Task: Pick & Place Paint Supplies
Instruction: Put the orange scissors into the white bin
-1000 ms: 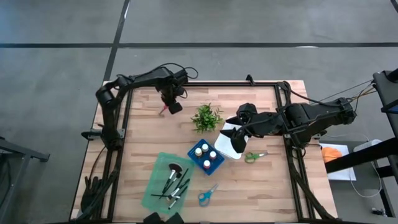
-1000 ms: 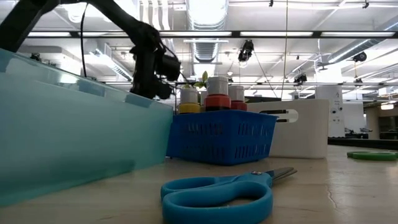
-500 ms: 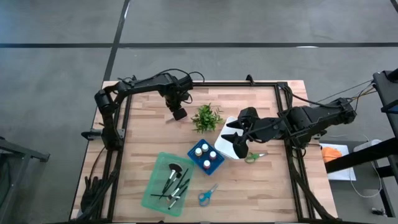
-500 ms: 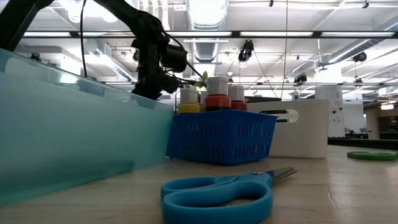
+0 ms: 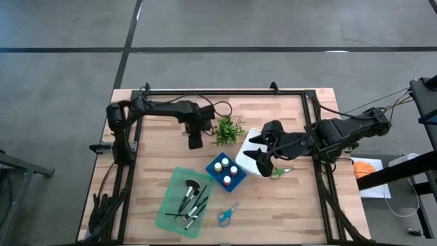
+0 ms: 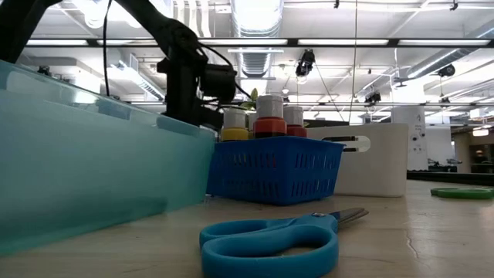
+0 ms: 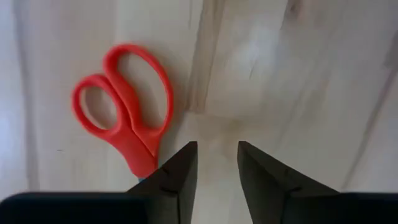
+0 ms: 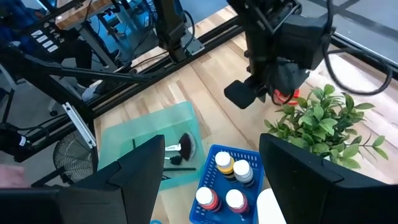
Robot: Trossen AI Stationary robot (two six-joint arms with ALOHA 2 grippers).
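the left gripper (image 7: 216, 163) is being held low over the wooden table (image 7: 298, 68), beside the small leafy green plant (image 5: 228, 129), with its dark fingers a little apart and nothing between them. the red plastic scissors (image 7: 124, 106) are lying flat on the wood just beside those fingers. the right gripper (image 5: 261, 156) is being stretched over the white box (image 5: 251, 141), spread wide and empty.

Blue scissors (image 6: 270, 243) in front, blue basket (image 6: 274, 169) of paint bottles (image 6: 270, 116), teal tray (image 6: 85, 154) beside
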